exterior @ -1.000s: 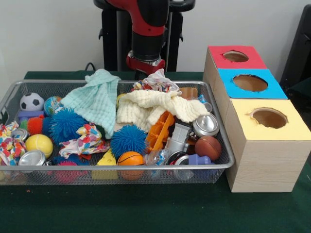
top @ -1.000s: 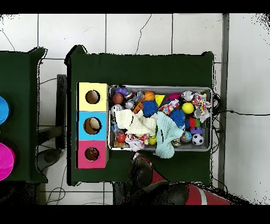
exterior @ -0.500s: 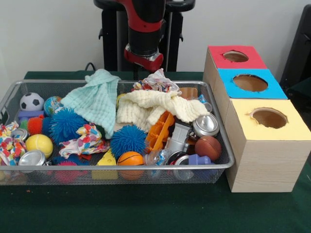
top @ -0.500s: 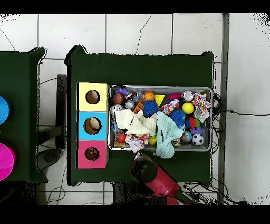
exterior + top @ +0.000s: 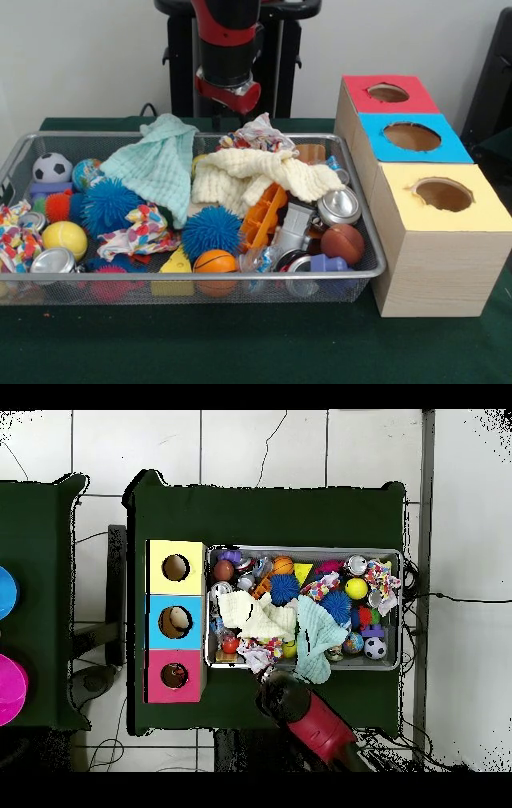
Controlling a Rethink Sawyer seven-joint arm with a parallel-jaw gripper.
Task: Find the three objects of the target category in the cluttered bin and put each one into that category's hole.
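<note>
With the hand (image 5: 218, 120) hanging behind the wire bin (image 5: 352, 276), its grip state impossible to tell, a descent could snag the cream cloth (image 5: 256, 178) instead of a target.

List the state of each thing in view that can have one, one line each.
Wire bin: full, cluttered.
Red hole: open.
Blue hole: open; overhead shows something pale inside.
Yellow hole: open.
Mint cloth: crumpled, draped over toys.
Cream cloth: crumpled.
End effector: raised behind the bin, holding nothing visible.
</note>
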